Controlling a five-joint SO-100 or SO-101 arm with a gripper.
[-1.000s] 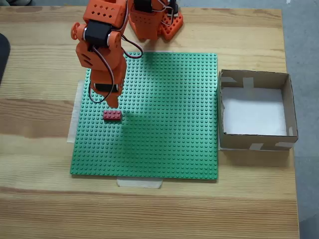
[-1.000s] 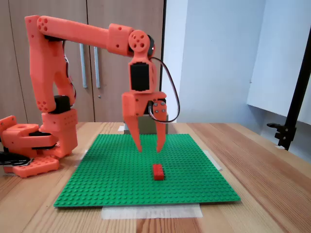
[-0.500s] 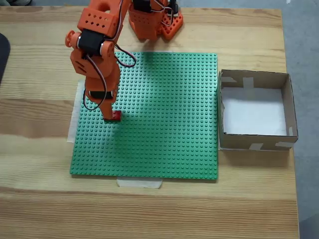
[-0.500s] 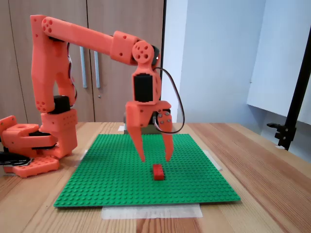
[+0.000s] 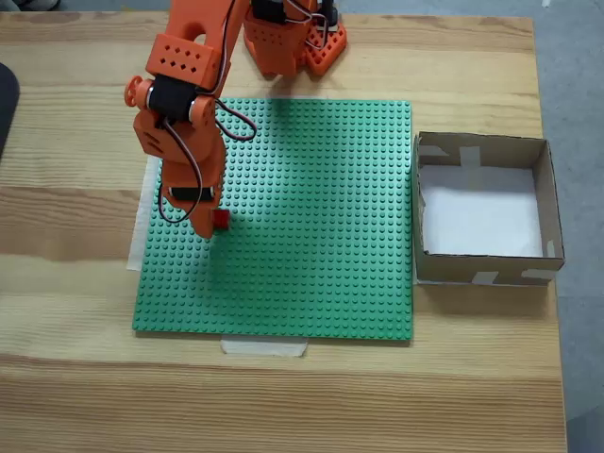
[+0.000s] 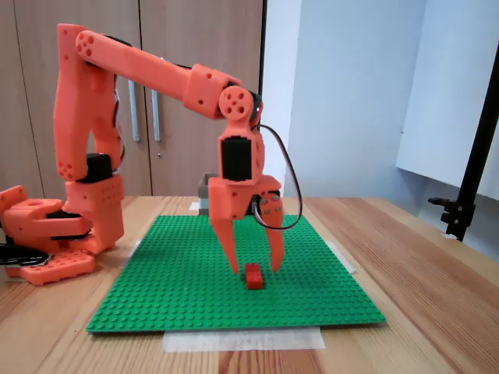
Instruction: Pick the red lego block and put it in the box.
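Because the block [image 6: 254,276] sits flat on the green baseplate [image 5: 311,245], well apart from the box [image 5: 483,209], the hand [image 6: 256,269] hangs spread, fingers straddling it for a pinch.

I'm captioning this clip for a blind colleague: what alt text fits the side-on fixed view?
An orange robot arm's open end effector hangs just over a red lego block, fingertips either side of it, on a green baseplate taped to a wooden table.
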